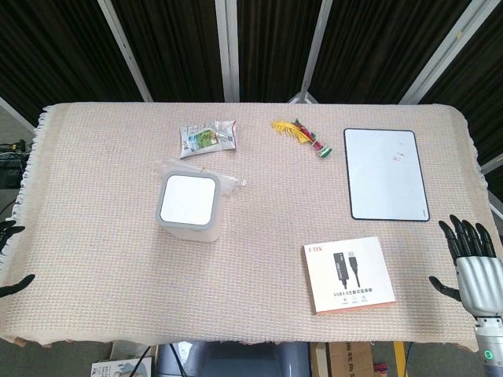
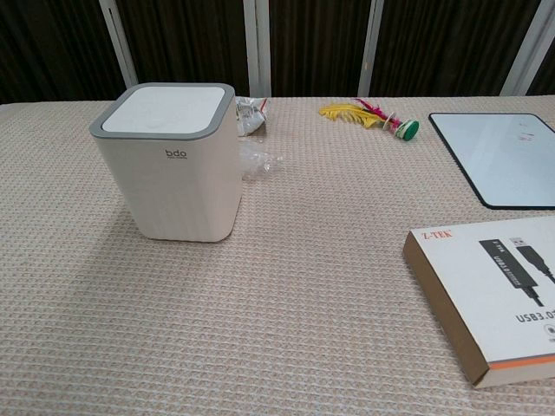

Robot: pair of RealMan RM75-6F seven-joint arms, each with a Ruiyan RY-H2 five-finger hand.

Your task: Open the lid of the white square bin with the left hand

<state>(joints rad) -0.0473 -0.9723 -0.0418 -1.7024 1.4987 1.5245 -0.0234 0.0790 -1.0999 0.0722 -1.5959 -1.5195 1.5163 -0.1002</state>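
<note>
The white square bin (image 1: 189, 208) stands upright on the left half of the table, its flat white lid (image 1: 189, 199) with a grey rim closed. In the chest view the bin (image 2: 173, 165) fills the left side, lid (image 2: 165, 108) level. Of my left hand (image 1: 9, 259) only dark fingertips show at the far left edge of the head view, well left of the bin and apart from it. My right hand (image 1: 471, 263) hovers at the table's right front corner, fingers spread, holding nothing.
A clear plastic wrapper (image 1: 232, 182) lies just right of the bin. A snack packet (image 1: 207, 138), a yellow feather shuttlecock (image 1: 299, 135) and a whiteboard (image 1: 385, 173) sit further back. A cable box (image 1: 350, 273) lies at front right.
</note>
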